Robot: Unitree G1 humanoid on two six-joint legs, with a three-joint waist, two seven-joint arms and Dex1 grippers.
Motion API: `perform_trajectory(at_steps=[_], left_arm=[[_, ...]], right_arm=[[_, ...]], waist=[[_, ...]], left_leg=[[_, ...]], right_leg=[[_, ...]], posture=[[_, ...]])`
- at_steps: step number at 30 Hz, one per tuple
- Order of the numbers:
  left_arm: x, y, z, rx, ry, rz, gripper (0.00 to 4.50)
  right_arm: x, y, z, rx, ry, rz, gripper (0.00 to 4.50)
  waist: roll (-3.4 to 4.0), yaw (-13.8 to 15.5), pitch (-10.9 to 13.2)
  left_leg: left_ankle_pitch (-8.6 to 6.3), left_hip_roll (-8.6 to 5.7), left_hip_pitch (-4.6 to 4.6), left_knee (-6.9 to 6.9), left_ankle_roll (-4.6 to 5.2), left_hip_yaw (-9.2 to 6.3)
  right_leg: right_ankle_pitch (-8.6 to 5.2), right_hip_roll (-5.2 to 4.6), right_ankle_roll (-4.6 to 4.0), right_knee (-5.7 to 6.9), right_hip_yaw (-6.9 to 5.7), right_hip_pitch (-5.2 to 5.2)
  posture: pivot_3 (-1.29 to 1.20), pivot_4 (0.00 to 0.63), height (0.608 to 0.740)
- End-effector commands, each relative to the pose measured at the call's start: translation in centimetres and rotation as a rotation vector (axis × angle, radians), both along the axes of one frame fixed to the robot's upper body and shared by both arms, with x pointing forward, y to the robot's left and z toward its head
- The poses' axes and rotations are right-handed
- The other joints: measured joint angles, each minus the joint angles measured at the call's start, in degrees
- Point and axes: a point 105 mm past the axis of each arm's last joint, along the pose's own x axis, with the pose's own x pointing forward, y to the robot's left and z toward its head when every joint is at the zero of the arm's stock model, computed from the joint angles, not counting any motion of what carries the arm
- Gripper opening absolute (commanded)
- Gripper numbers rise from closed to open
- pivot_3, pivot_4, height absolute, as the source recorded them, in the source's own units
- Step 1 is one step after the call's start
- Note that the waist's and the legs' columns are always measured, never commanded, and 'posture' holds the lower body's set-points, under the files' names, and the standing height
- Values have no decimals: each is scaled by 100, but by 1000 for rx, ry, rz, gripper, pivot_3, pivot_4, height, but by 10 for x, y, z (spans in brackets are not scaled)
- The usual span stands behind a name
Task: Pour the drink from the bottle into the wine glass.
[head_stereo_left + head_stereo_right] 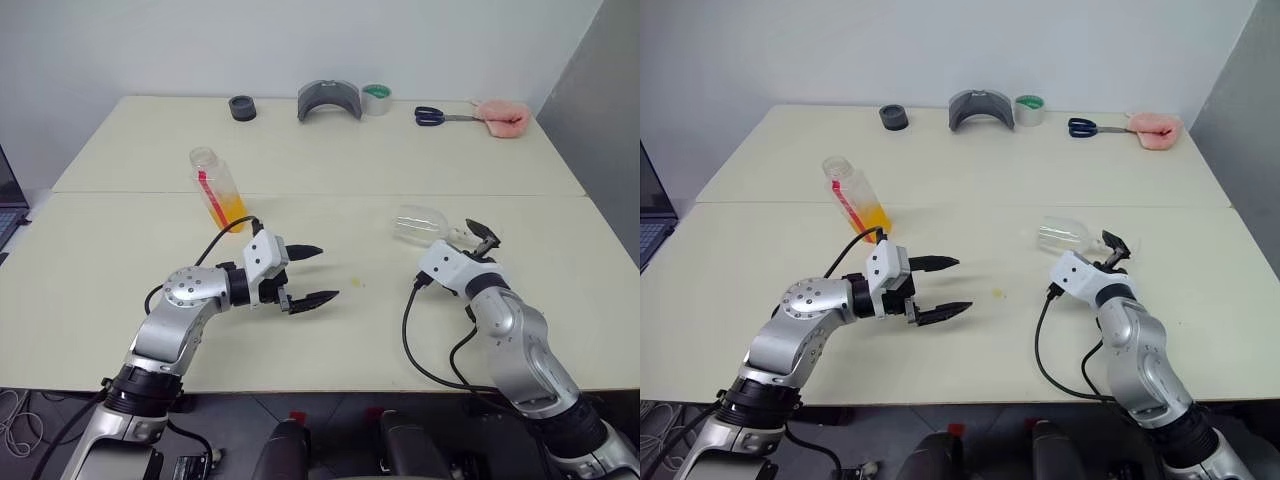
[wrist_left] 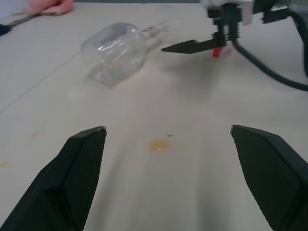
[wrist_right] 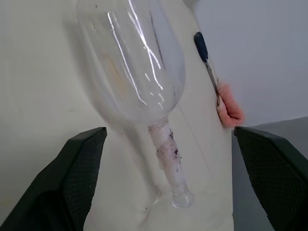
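The bottle point(image 1: 217, 188) stands at the table's left centre, with no cap on it and the orange drink point(image 1: 229, 211) in its lower part. The wine glass point(image 1: 419, 225) lies on its side at the right, bowl point(image 3: 134, 62) towards the bottle and stem point(image 3: 167, 149) towards my right gripper point(image 1: 483, 236). That gripper is open at the stem end, with the stem in front of the gap between its fingers and nothing gripped. My left gripper point(image 1: 312, 274) hangs open and empty over the table's middle, pointing right towards the glass point(image 2: 115, 53).
A small orange drop point(image 1: 357, 284) lies on the table between the grippers. Along the far edge are a black ring point(image 1: 242, 107), a grey curved piece point(image 1: 329, 100), a tape roll point(image 1: 376, 99), scissors point(image 1: 432, 116) and a pink cloth point(image 1: 503, 117).
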Motion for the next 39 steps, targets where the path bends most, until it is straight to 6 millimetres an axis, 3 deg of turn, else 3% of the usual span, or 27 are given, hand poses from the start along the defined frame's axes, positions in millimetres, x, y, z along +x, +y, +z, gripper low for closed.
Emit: perform_trajectory(at_steps=[1,5,18,21,31,33,35,37,39], left_arm=[[3,-8,3,-4,-39,-40,4468],[5,-15,-2,-9,-52,-63,4468],[12,-31,-4,-39,-79,-77,4468],[12,-33,-5,-46,-81,-74,4500],[9,-38,-5,-64,-81,-60,4500],[9,-37,-4,-70,-78,-45,4500],[13,-33,0,-94,-66,1,4500],[16,-29,4,-115,-51,42,4500],[18,-25,8,-126,-37,66,4500]], right_arm=[[6,2,0,-70,-19,7,4500],[20,-3,-3,-191,-35,-26,4500],[53,-9,0,-330,-81,-65,4500],[53,-4,-4,-312,-53,-47,3932],[54,7,-3,-270,-37,5,504],[53,15,5,-217,-50,30,302],[55,37,28,-35,-78,83,302],[59,58,47,231,-72,132,302],[70,67,63,518,-70,122,302]], waist=[[0,-6,0],[0,-22,0],[-1,-69,0],[-1,-85,-1],[-1,-101,-1],[-1,-107,-1],[-1,-138,-1],[-1,-218,-1],[1,-283,0]], left_leg=[[0,0,0,0,0,0],[0,0,1,1,1,1],[0,0,2,7,0,0],[0,0,2,7,0,-1],[0,1,4,7,0,-1],[0,2,4,7,1,-1],[0,4,4,7,1,-2],[0,7,7,7,1,1],[0,14,10,6,1,-2]], right_leg=[[0,0,0,0,0,0],[0,1,0,2,1,0],[1,0,-1,13,2,0],[1,0,-1,14,1,0],[1,1,-1,14,2,0],[1,1,-1,15,2,0],[1,2,-1,16,2,-1],[1,4,0,18,5,-1],[1,7,-1,23,5,-2]], posture=[[0,150,740],[0,150,740],[0,150,740],[0,150,740],[0,150,740],[0,150,740],[0,150,740],[0,150,740],[0,150,740]])
